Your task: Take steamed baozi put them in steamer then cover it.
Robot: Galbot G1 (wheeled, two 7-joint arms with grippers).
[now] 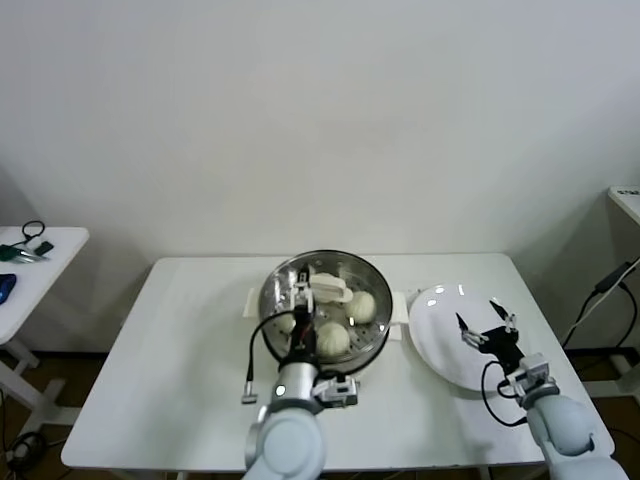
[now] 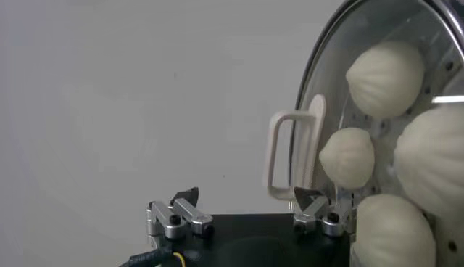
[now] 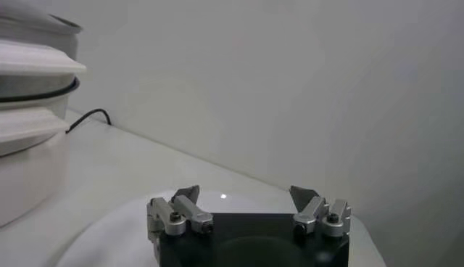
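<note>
The steamer [image 1: 378,338] stands mid-table with the clear glass cover [image 1: 290,275] lying on it. Several cream-white baozi [image 1: 333,340] show through the glass; the left wrist view shows them close up [image 2: 383,76]. My left gripper [image 1: 304,300] hovers over the cover beside its white handle [image 1: 330,288]. Its jaws are open [image 2: 248,197]; the handle [image 2: 290,156] stands by one fingertip [image 2: 308,196], not gripped. My right gripper [image 1: 487,325] hangs open and empty [image 3: 246,194] over the white plate [image 1: 435,350].
The plate [image 3: 109,232] lies right of the steamer, whose white base [image 3: 29,152] shows in the right wrist view. A black cable [image 1: 253,360] loops beside my left arm. A side table [image 1: 40,265] with small items stands at the far left.
</note>
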